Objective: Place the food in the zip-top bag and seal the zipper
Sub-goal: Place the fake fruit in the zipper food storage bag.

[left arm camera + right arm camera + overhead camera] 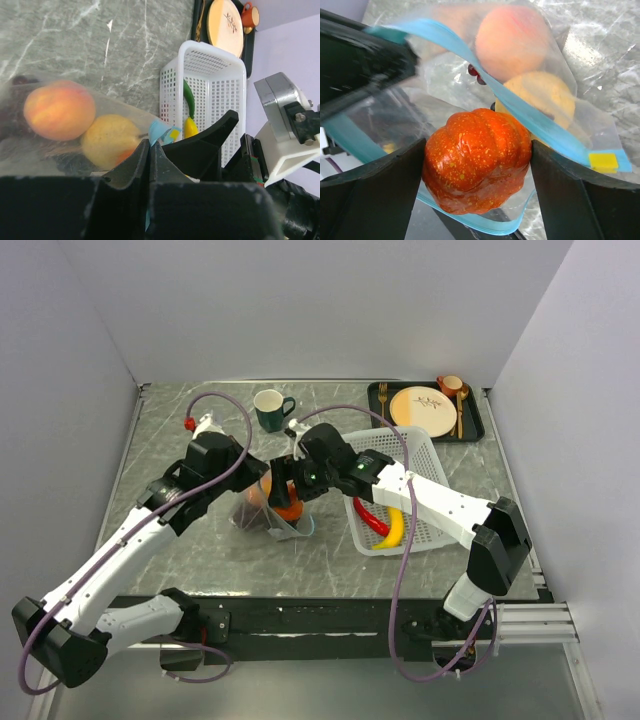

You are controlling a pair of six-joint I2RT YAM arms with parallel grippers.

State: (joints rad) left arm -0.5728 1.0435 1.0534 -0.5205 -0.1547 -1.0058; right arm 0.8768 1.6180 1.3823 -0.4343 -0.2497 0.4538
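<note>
The clear zip-top bag (262, 512) lies at mid-table, its mouth held open. My left gripper (149, 145) is shut on the teal zipper (161, 132) at the far edge of the mouth. Inside the bag lie a peach (512, 40), a yellow lemon (542, 95) and dark grapes (475, 72). The right gripper (477, 150) sits at the mouth, both fingers touching the sides of a ribbed orange (477, 170) pumpkin that is partly past the zipper (470, 55). A yellow banana (395, 530), a red chili (370, 520) and a green pepper (187, 95) lie in the basket.
The white mesh basket (420, 450) stands just right of the bag. A dark green mug (270, 410) is behind the bag. At the back right, a black tray (378, 400) carries a cream plate (425, 410), cutlery and an orange cup (452, 386).
</note>
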